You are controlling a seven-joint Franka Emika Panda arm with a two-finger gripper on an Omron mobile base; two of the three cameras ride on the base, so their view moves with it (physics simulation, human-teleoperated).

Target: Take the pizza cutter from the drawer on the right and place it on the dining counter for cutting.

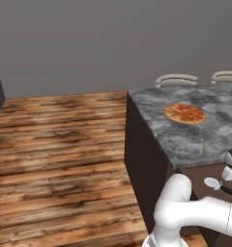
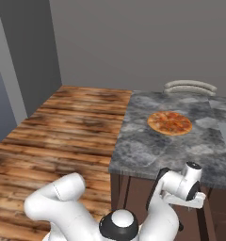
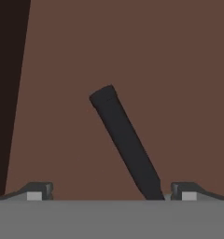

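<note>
The drawer (image 1: pixel 197 174) stands pulled out under the dining counter (image 1: pixel 185 142) at the lower right. On its brown floor lies the pizza cutter (image 1: pixel 213 183), silvery wheel to the left and black handle running right. In the hand view the slim black handle (image 3: pixel 125 140) slants across the drawer floor (image 3: pixel 179 70). Its near end reaches down between my fingertips, close to the right one (image 3: pixel 186 190). My gripper (image 3: pixel 113 193) is open, tips wide apart and just above the handle. My white hand (image 2: pixel 185 186) points down in front of the counter edge.
A round orange pizza (image 1: pixel 184 113) lies on the grey marbled top, also seen from the right (image 2: pixel 169 123). Pale chair backs (image 1: pixel 176 79) stand behind the counter. Wooden floor (image 1: pixel 60 154) spreads out to the left. A dark drawer wall (image 3: pixel 6 93) borders the hand view's left.
</note>
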